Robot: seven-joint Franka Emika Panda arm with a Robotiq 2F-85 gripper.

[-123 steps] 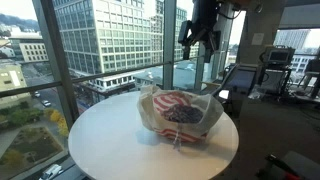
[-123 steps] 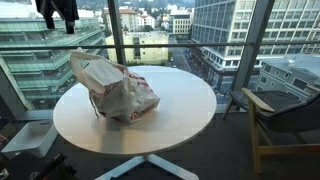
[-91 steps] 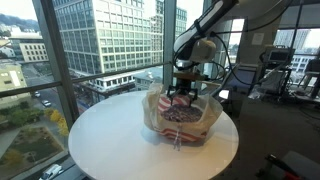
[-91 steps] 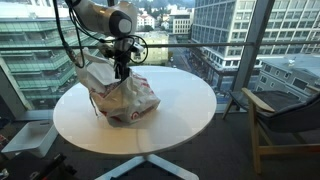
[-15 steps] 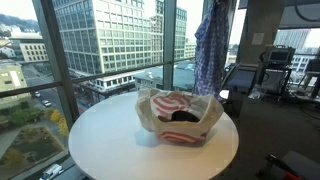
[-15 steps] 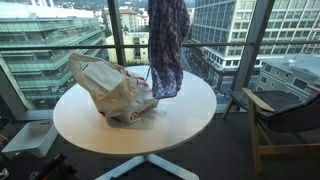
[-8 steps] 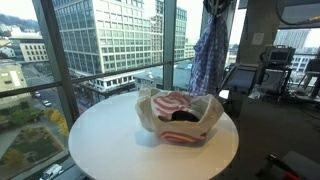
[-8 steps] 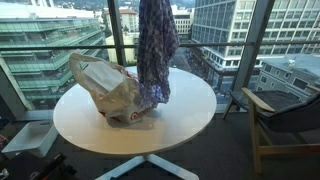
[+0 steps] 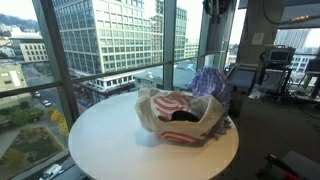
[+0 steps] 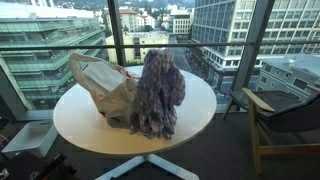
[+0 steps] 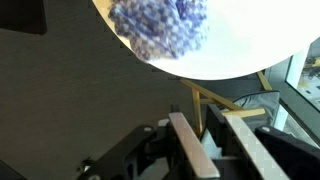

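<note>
The blue and purple patterned cloth (image 10: 158, 95) is seen outside the bag, gathered in a tall, crumpled heap on the round white table (image 10: 195, 128). It leans against the side of the cream plastic bag with red print (image 10: 103, 86) and is judged to be touching it. In an exterior view the same cloth (image 9: 208, 82) is shown on the far side of the bag (image 9: 150, 112), near the table's edge.

The gripper (image 9: 213, 8) is seen high above the table, well apart from the cloth. In the wrist view its jaws (image 11: 205, 115) are parted, nothing is held between them, and the cloth (image 11: 160, 25) is seen far below on the white top. The cloth is therefore taken as released.

So much is judged done: the cloth is out of the bag and free of the gripper. Still inside the open bag is a dark rounded item (image 9: 183, 115). What this is cannot be told.

The cloth is thin and limp, with a fine mottled print, and soft folds are formed all over it. The bag is a slack, wrinkled film, and its mouth is held open by its own creases. The table top is smooth, matt and hard.
</note>
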